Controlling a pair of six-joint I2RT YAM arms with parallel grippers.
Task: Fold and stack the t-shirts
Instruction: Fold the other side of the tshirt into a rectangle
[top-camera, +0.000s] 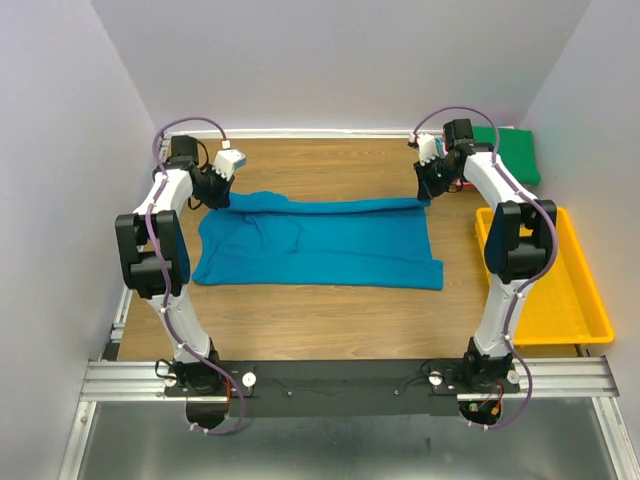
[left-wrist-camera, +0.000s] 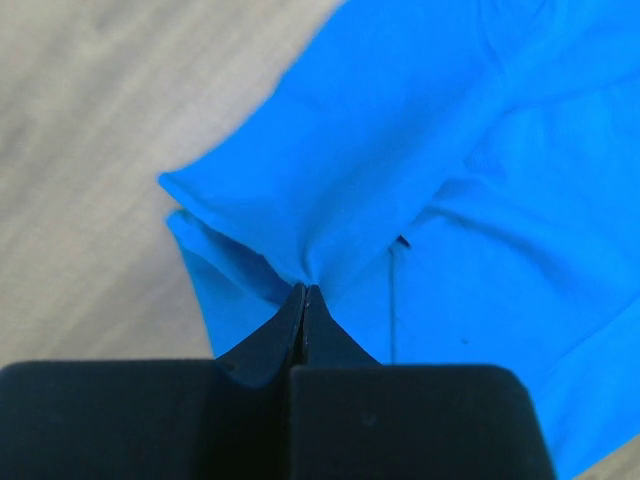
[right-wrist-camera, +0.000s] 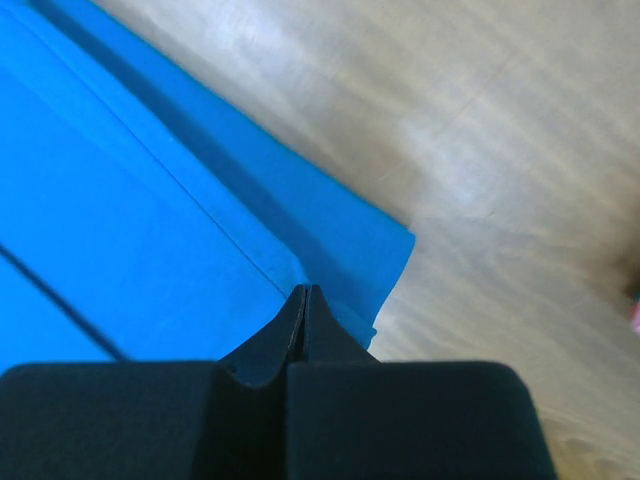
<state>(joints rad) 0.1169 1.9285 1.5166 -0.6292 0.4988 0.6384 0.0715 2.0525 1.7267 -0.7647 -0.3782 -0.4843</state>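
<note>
The teal-blue t-shirt (top-camera: 320, 245) lies spread across the middle of the wooden table, its far edge lifted into a taut fold between my two grippers. My left gripper (top-camera: 222, 194) is shut on the shirt's far left corner; the left wrist view shows the cloth (left-wrist-camera: 420, 150) pinched at the closed fingertips (left-wrist-camera: 305, 292). My right gripper (top-camera: 425, 192) is shut on the far right corner; the right wrist view shows the cloth (right-wrist-camera: 150, 230) pinched at the closed tips (right-wrist-camera: 305, 292). A dark green t-shirt (top-camera: 515, 152) lies folded at the far right. Pink shirts are not clearly in view.
A yellow plastic tray (top-camera: 575, 300) stands at the right edge of the table, beside the right arm. Grey walls close in the table at the back and on both sides. Bare wood (top-camera: 320, 315) lies between the shirt and the arm bases.
</note>
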